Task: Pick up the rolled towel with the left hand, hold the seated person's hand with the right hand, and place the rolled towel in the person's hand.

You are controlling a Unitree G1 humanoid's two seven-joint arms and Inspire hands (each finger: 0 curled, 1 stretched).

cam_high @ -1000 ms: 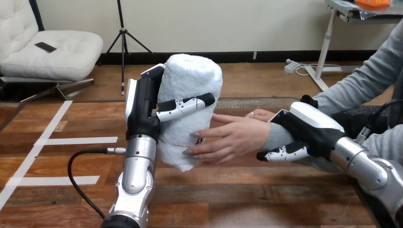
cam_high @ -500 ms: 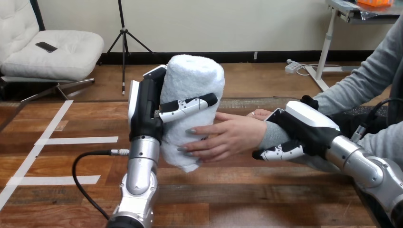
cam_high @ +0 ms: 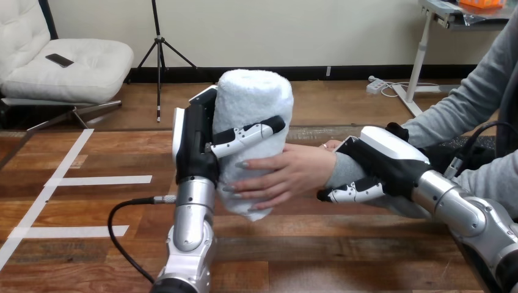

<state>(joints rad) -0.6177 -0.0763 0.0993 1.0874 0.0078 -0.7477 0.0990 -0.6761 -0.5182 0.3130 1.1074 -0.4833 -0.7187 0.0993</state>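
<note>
two steps look done: left hand (cam_high: 195, 146) curled round the rolled towel (cam_high: 256, 101), right hand (cam_high: 391, 157) clasping the person's wrist (cam_high: 341, 171) (grey sleeve); the person's hand (cam_high: 287, 174) touches the towel, letting go remains.

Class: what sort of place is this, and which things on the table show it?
Probably a robot care-practice bench: the left hand holds a rolled towel that the person's hand touches, and white tape strips mark the wooden table.
</note>
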